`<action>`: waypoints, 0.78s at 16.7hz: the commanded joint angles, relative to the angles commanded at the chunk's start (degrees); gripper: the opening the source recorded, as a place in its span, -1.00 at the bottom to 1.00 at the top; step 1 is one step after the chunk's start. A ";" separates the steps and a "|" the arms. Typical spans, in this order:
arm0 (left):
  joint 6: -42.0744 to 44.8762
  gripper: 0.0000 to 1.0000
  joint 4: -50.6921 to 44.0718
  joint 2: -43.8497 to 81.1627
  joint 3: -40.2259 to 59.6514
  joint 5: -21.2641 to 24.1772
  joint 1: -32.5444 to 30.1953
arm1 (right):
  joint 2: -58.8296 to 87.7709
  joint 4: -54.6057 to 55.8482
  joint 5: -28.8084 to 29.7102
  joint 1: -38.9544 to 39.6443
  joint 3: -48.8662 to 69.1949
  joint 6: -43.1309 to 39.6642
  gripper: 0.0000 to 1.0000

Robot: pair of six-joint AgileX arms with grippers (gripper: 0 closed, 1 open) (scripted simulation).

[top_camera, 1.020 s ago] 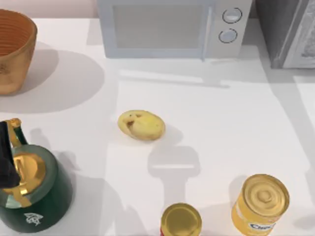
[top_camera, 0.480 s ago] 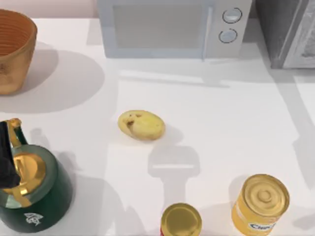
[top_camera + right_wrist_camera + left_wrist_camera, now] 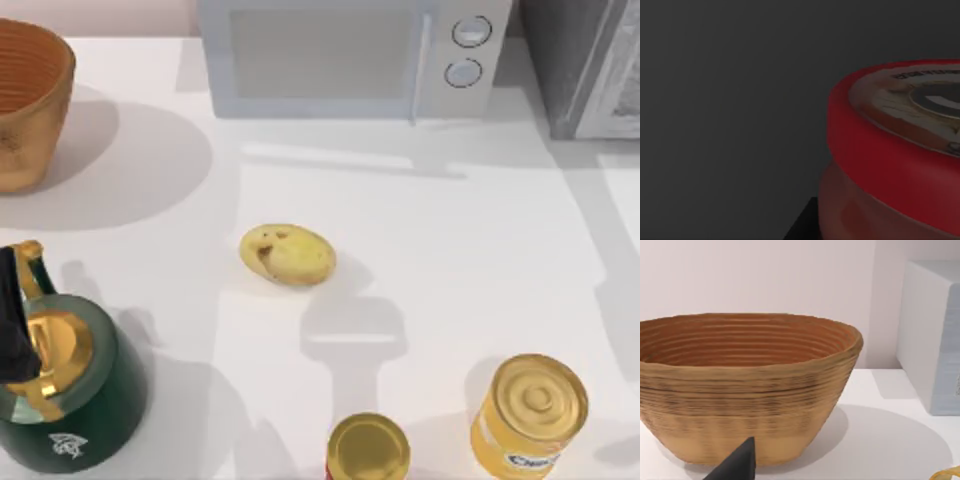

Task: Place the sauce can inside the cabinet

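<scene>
Can (image 3: 875,165): stiff, light, slick-walled; best held at mid-body, below the rim.
Right gripper: state could not be told.
Cabinet (image 3: 585,65): desk's far right.

Red-rimmed sauce can (image 3: 880,165), dark grey cabinet (image 3: 560,60)

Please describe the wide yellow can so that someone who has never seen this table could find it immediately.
Start at the white microwave at the back of the table, then come straight forward to the front edge, toward the right side. There stands the yellow can, upright, right of a smaller gold-topped can. It is wider than that neighbour, with a yellow printed label and a gold lid.
</scene>
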 joint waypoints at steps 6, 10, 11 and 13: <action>0.00 1.00 0.00 0.00 0.00 0.00 0.00 | 0.00 0.00 0.00 0.00 0.00 0.00 0.36; 0.00 1.00 0.00 0.00 0.00 0.00 0.00 | 0.00 0.00 0.00 0.00 0.00 0.00 0.96; 0.00 1.00 0.00 0.00 0.00 0.00 0.00 | 0.00 0.00 0.00 0.00 0.00 0.00 1.00; 0.00 1.00 0.00 0.00 0.00 0.00 0.00 | 0.00 0.00 0.00 0.00 0.00 0.00 1.00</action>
